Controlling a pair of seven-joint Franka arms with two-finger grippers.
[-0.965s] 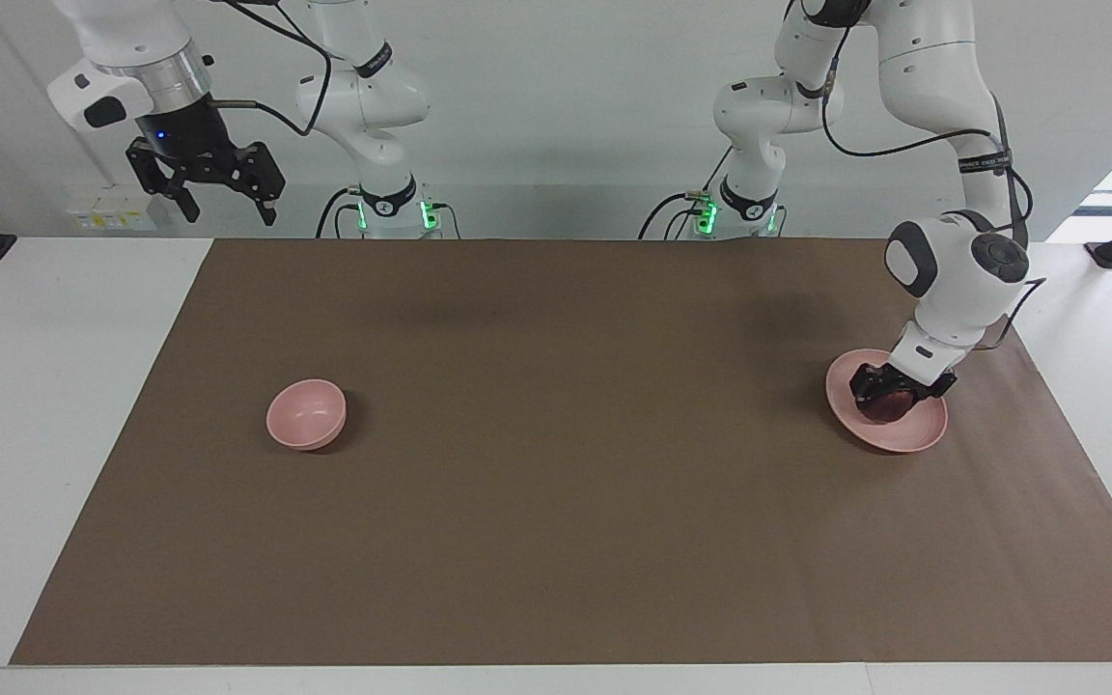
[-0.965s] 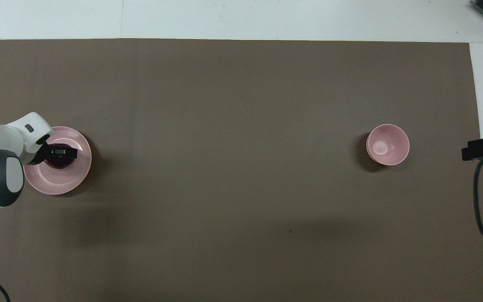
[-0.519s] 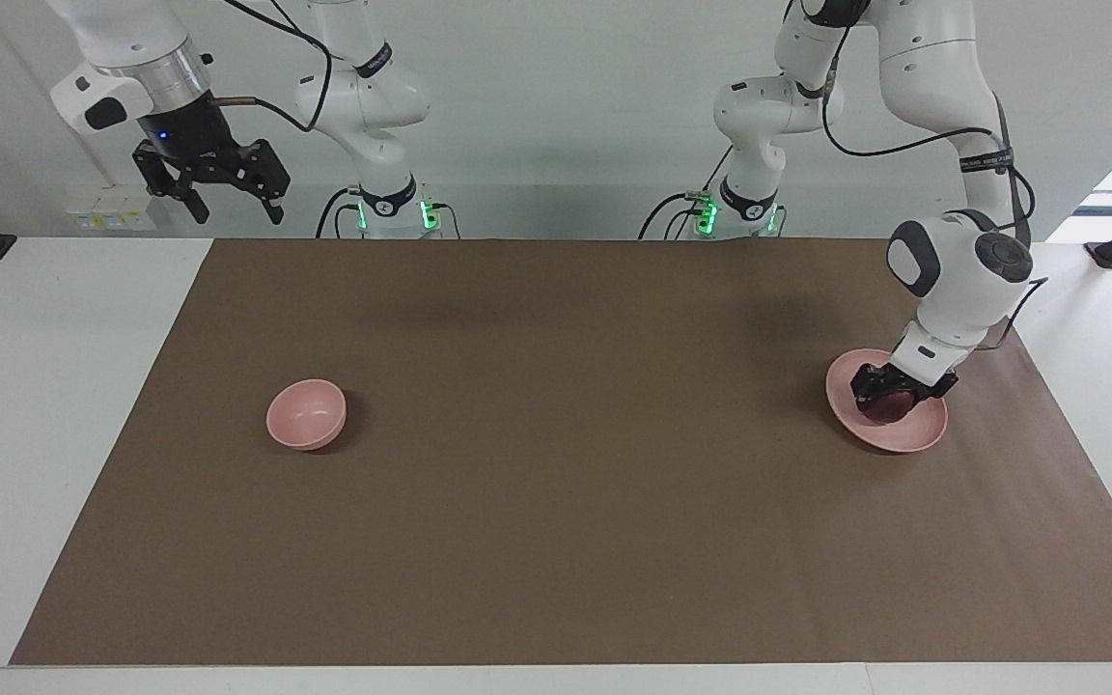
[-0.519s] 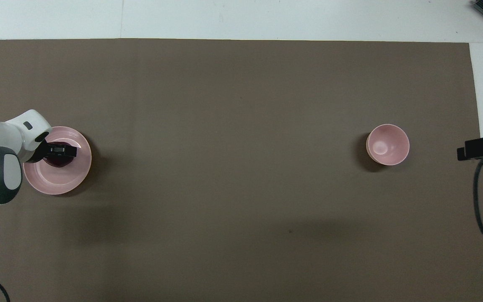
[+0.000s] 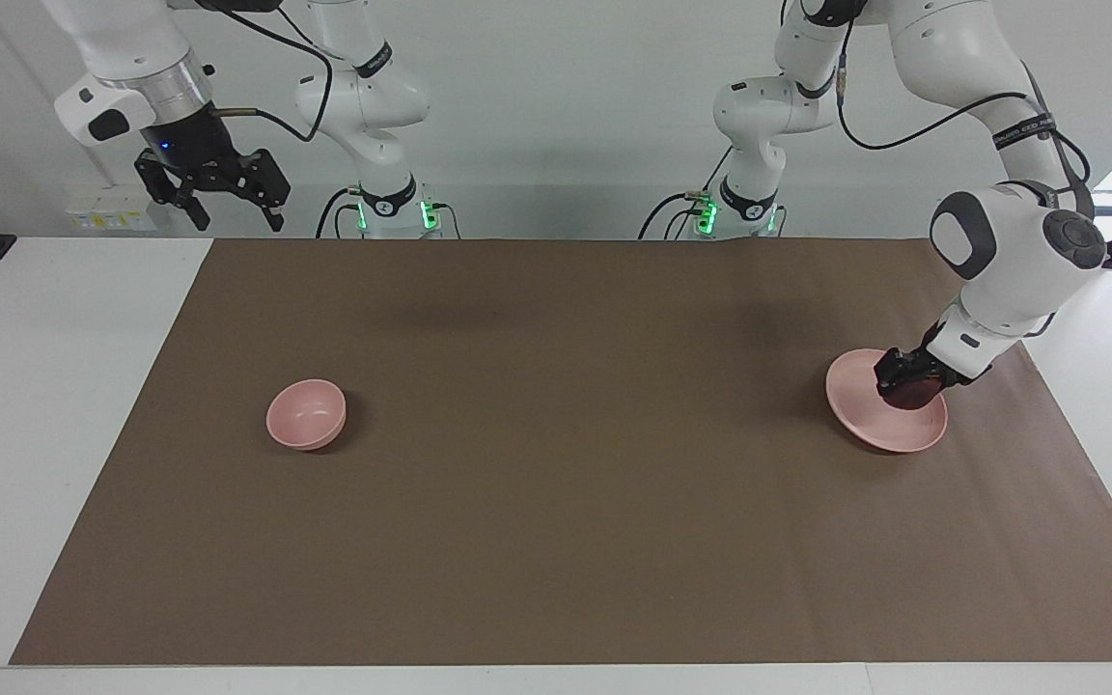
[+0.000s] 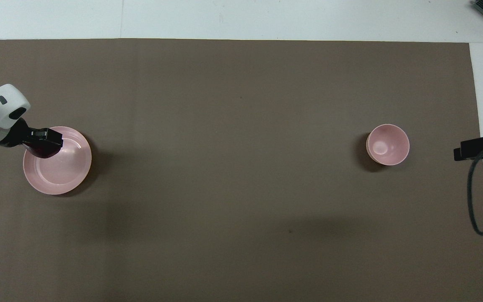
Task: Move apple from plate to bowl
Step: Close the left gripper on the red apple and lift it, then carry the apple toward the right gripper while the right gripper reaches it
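The dark red apple [image 5: 911,396] is held in my left gripper [image 5: 907,384], which is shut on it low over the pale pink plate [image 5: 863,405] toward the left arm's end of the table. In the overhead view the apple [image 6: 43,149] and the left gripper [image 6: 45,141] cover the rim of the plate [image 6: 63,172]. The small deep pink bowl [image 5: 306,413] stands empty toward the right arm's end; it also shows in the overhead view [image 6: 388,144]. My right gripper [image 5: 237,218] is open and waits high above the table's edge at its own end.
A brown mat [image 5: 556,483] covers most of the white table. The right gripper's black tip and cable [image 6: 476,149] show at the mat's edge, beside the bowl.
My left gripper has lifted the apple from the plate's middle. The right gripper has shifted slightly.
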